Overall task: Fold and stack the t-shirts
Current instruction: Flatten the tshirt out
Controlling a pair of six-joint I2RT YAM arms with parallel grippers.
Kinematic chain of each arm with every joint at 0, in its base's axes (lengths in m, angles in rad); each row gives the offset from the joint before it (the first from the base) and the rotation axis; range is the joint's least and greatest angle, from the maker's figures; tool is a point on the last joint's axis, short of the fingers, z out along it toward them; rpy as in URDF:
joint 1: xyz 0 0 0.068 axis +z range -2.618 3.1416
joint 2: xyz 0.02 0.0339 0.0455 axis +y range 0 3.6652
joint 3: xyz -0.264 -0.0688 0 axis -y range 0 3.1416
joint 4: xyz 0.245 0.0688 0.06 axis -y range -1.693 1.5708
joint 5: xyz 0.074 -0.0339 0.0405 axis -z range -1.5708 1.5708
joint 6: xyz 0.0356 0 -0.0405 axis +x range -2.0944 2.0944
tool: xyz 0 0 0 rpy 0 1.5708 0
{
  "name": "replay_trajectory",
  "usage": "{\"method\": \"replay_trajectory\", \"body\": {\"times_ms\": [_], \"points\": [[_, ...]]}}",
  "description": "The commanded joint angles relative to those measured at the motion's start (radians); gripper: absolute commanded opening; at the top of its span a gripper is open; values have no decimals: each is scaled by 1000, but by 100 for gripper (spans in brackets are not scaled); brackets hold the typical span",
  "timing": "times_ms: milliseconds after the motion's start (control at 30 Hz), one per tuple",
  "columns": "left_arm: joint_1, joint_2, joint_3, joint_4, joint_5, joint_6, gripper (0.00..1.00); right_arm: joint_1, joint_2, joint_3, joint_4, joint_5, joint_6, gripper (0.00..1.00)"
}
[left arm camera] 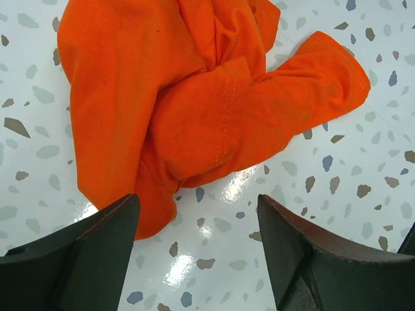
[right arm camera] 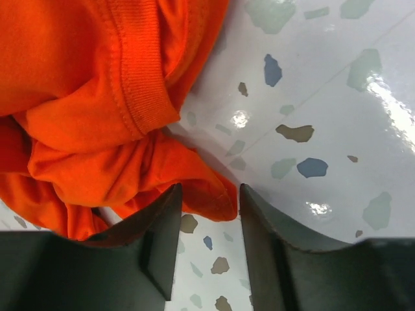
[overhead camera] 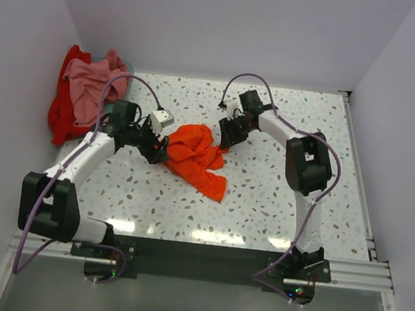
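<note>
The bright orange t-shirt (overhead camera: 196, 156) lies crumpled in the middle of the speckled table (overhead camera: 277, 200). My left gripper (overhead camera: 162, 151) is at the shirt's left edge. In the left wrist view this gripper (left arm camera: 198, 201) is wide open and empty, and the orange shirt (left arm camera: 162, 97) is just beyond its left finger (left arm camera: 97, 246). My right gripper (overhead camera: 226, 144) is at the shirt's upper right edge. In the right wrist view this gripper (right arm camera: 209, 191) is open, with a corner of the orange shirt (right arm camera: 207, 194) between its fingertips, not pinched. The dusty pink t-shirt (overhead camera: 89, 84) lies bunched on the red t-shirt (overhead camera: 61, 118) at the far left.
White walls (overhead camera: 393, 86) close in the table at the back and on both sides. A pale blue rim (overhead camera: 128, 65) shows behind the pink and red pile. A metal rail (overhead camera: 365, 209) runs along the table's right edge.
</note>
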Motion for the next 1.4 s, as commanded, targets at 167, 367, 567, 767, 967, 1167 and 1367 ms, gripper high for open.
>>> {"method": "replay_trajectory", "body": {"times_ms": [167, 367, 567, 767, 967, 1167, 1367], "points": [[-2, 38, 56, 45, 31, -16, 74, 7, -48, 32, -102, -89, -96, 0], [-11, 110, 100, -18, 52, -62, 55, -1, -171, -54, -91, -51, -116, 0], [-19, 86, 21, -3, 94, -137, 63, -1, -215, -83, -108, -41, -120, 0], [-48, 89, -4, 58, 28, -166, 66, -4, -255, -110, -120, -38, -132, 0], [-69, 147, -7, 126, -30, -243, 70, -7, -269, -104, -139, -35, -139, 0], [-69, 241, 53, 157, -83, -321, 70, -13, -281, -99, -162, -34, -149, 0], [-69, 224, 56, 218, -17, -366, 55, -23, -298, -111, -177, -32, -160, 0]]}}
